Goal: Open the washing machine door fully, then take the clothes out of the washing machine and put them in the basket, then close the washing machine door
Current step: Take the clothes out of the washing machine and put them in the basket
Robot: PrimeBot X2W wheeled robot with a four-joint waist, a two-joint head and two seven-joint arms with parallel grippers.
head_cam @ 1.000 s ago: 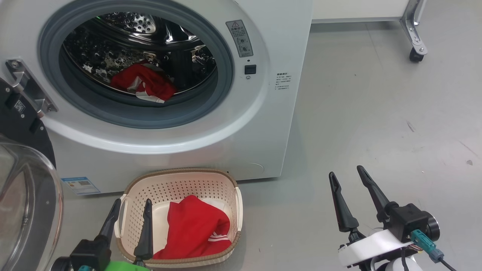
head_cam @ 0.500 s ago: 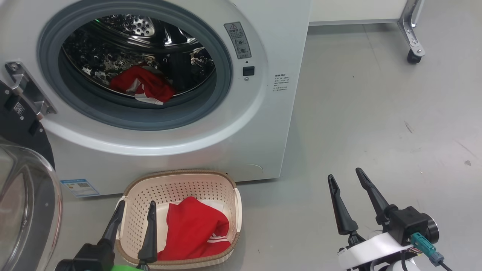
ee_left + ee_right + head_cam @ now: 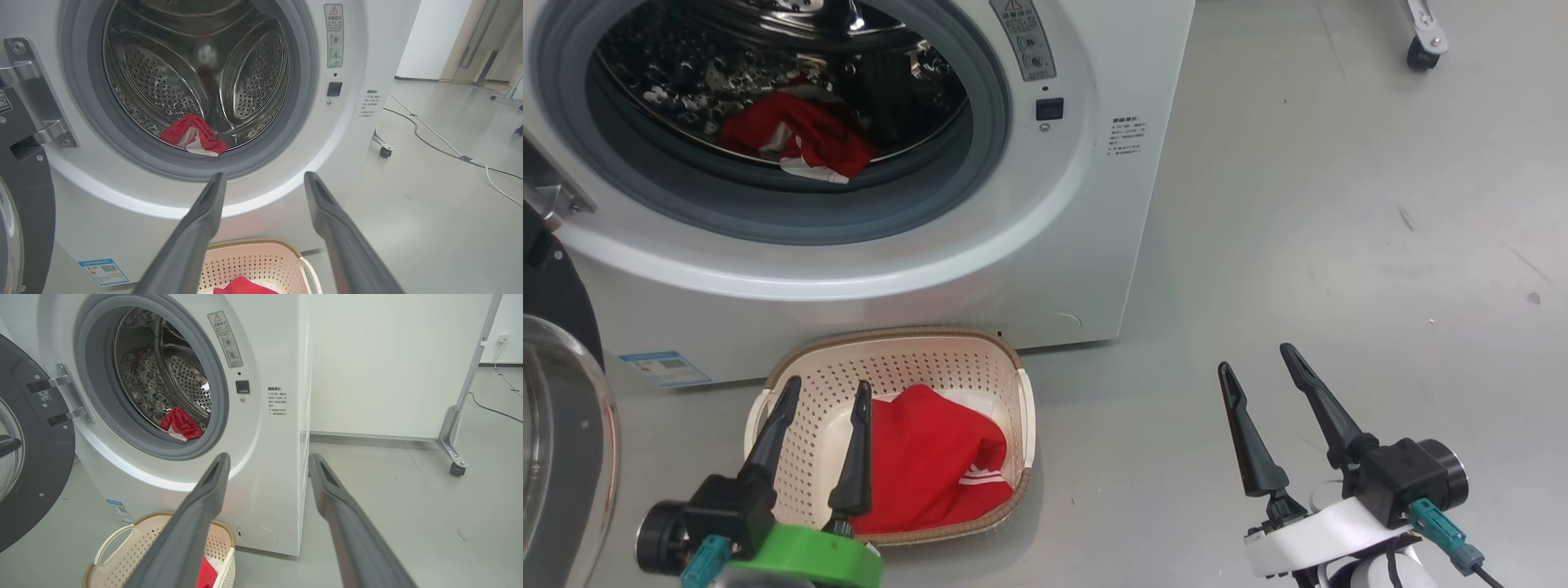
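Observation:
The white washing machine [image 3: 1094, 245] stands with its door [image 3: 556, 457] swung wide open at the left, glass bowl facing out. Red-and-white clothes [image 3: 792, 143] lie at the front of the steel drum, seen too as clothes [image 3: 192, 134] and clothes [image 3: 179, 424]. The cream basket [image 3: 1013, 384] sits on the floor before the machine with a red garment [image 3: 931, 457] in it. My left gripper [image 3: 827, 390] hangs open over the basket's left part, holding nothing. My right gripper [image 3: 1258, 358] stands open and empty above the bare floor to the right.
Grey floor [image 3: 1339, 204] stretches to the right of the machine. A wheeled metal frame leg [image 3: 1421, 41] stands at the far right, with a white panel [image 3: 388, 363] behind the machine. Cables [image 3: 441, 143] run across the floor further off.
The head camera has tilted down and shifted, so the machine sits higher in view. My left gripper has moved slightly, level, over the basket. The right gripper has hardly moved.

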